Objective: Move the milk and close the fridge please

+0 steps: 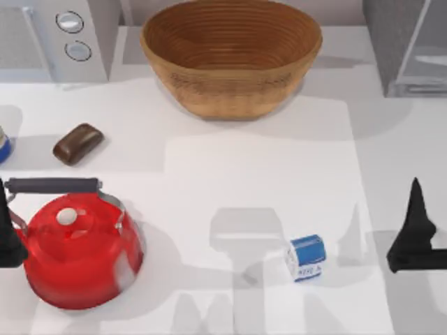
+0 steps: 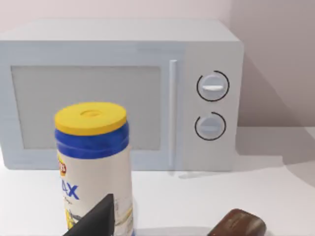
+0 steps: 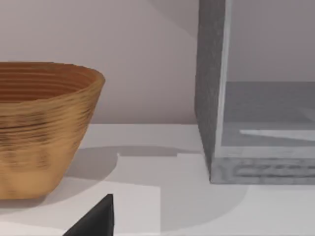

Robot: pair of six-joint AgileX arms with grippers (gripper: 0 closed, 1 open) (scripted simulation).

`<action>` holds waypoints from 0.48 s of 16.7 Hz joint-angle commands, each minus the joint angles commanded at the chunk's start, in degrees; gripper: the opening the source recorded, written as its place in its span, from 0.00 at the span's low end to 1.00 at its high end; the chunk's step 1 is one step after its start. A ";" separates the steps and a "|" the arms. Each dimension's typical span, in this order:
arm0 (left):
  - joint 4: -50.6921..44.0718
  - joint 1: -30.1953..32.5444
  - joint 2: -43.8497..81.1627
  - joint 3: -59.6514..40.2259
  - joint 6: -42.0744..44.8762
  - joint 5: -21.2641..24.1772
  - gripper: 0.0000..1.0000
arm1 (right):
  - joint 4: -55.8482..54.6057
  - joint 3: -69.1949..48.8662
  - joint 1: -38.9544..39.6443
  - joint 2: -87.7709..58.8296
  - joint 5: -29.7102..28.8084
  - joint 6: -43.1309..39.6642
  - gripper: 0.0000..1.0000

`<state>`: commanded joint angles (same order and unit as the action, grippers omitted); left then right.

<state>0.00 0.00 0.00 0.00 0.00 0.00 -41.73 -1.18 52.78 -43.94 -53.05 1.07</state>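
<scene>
Milk stands upright on the table, in front of the wicker basket and a bit right of it, untouched. Right gripper sits further right of the milk, well apart, pointing away from the front edge (finger state: cannot tell). Fridge is right of the basket at the back, door panel swung open. Left gripper is parked far left of the basket, touching the red kettle; fingers hidden, cannot tell.
</scene>
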 joint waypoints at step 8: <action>0.00 0.00 0.00 0.00 0.00 0.00 1.00 | -14.98 -2.51 7.27 -22.23 -1.42 5.23 1.00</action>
<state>0.00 0.00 0.00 0.00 0.00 0.00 -56.71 -3.68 60.04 -66.18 -54.47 6.30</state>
